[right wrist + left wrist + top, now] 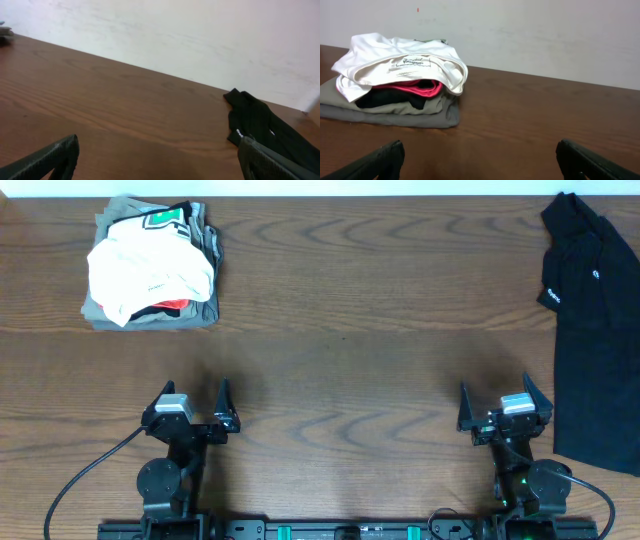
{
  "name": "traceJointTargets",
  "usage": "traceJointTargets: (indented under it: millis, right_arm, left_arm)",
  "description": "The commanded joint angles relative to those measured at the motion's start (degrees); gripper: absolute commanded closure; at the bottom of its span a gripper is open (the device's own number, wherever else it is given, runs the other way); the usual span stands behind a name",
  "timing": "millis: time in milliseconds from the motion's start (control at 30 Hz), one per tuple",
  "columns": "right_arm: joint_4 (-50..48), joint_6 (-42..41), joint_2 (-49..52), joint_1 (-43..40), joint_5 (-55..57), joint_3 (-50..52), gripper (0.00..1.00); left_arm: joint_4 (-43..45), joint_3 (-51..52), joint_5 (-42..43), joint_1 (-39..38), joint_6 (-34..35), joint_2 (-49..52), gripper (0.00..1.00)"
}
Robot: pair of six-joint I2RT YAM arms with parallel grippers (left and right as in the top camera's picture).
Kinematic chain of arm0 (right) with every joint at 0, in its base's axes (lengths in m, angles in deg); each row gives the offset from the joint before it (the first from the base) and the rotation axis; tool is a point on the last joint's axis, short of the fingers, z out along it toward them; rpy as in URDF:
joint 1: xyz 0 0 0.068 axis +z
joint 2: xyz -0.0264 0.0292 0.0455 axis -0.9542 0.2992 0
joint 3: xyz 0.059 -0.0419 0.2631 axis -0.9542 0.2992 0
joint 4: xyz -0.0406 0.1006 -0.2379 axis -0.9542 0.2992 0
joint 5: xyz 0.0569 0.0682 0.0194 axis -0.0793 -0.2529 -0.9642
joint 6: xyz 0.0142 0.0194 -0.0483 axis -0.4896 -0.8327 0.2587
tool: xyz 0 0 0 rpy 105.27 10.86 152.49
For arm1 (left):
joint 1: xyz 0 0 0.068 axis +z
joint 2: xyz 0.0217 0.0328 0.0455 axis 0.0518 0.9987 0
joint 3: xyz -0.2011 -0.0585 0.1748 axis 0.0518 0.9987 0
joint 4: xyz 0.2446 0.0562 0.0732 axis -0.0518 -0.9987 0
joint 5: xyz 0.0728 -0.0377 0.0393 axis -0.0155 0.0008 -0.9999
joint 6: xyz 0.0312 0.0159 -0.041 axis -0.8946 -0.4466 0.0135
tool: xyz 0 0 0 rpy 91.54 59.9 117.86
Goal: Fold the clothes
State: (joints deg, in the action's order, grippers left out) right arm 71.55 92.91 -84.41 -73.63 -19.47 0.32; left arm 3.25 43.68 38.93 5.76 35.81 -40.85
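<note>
The black cloth garment point(595, 330) lies lengthwise along the right edge, its narrow end toward the far corner. The left gripper point(194, 388) and the right gripper point(496, 385) have their fingers apart and hold nothing.

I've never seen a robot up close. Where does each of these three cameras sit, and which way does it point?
Overhead: fixed above, looking straight down on the brown wooden table, the left tool and the right tool.
Left wrist: rides behind the left tool, low, facing the pile of folded clothes topped by a white garment; its fingertips show.
Right wrist: rides behind the right tool, low, facing the crumpled black shirt; its fingertips show.
Shared: overhead also shows the pile and shirt.
</note>
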Motion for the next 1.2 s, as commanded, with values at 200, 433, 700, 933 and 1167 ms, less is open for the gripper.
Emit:
traceJointTargets:
  millis: [200, 433, 700, 933, 1167]
  right_arm:
    - [-0.26, -0.85, -0.35, -0.07, -3.89, 0.15, 0.01]
    - [-0.9, -0.85, -0.35, -0.07, -3.89, 0.15, 0.01]
    - [-7.04, -4.04, -0.35, -0.07, -6.32, -0.07, 0.01]
    - [-5.4, -8.55, 2.25, -0.07, -7.56, -8.55, 0.01]
    - [4.26, -7.63, 19.02, -0.07, -8.07, -25.49, 0.01]
  left_arm:
    - [-2.4, 0.68, 0.44, -0.13, -0.5, -0.39, 0.02]
    - [-2.43, 0.68, 0.44, -0.13, -0.5, -0.39, 0.02]
    - [-2.23, 0.31, 0.44, -0.13, -0.48, -0.39, 0.02]
    - [-5.46, -7.78, 0.39, -0.13, -0.52, 2.49, 0.02]
    - [-12.7, -23.26, 0.39, -0.13, -0.55, 18.08, 0.02]
